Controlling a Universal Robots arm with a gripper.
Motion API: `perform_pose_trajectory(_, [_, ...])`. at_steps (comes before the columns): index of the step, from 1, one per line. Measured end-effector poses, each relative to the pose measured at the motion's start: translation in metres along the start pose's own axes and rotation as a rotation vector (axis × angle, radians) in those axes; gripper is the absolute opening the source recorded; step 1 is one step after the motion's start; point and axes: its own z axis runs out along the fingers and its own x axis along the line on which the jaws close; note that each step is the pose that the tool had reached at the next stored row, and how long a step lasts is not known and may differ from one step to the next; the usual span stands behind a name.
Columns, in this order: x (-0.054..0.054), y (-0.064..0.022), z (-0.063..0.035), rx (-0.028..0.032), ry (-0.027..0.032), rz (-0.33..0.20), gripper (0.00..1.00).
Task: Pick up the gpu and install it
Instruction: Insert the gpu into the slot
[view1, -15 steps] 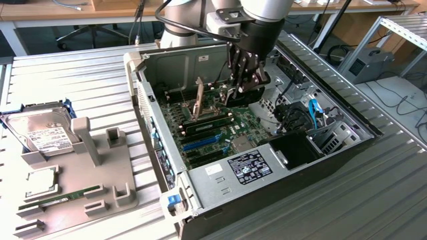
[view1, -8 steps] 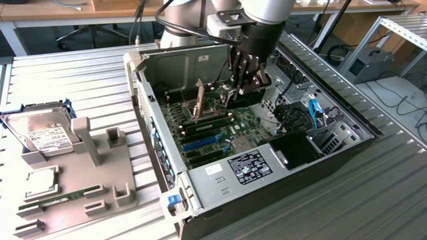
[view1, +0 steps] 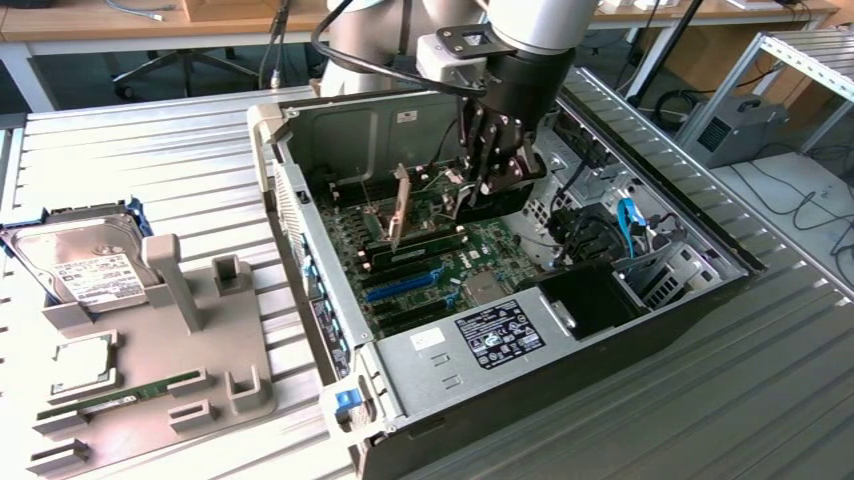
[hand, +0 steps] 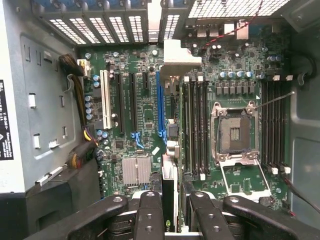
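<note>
desk looks like ribbed bare metal, dull sheen. pc case is matt grey sheet steel. gpu board seems glossy-ish, hard to tell edge-on. gripper fingers matt black, probably plastic.

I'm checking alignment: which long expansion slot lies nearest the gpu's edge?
The blue slot, the only blue one, right beside the gpu between the fingers; the white slot and the black slots lie farther off.
</note>
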Motion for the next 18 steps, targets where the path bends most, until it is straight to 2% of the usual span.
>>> perform_pose_trajectory(18, [0.0040,0.0018,0.0034,0.0000,0.0001,0.000,0.26])
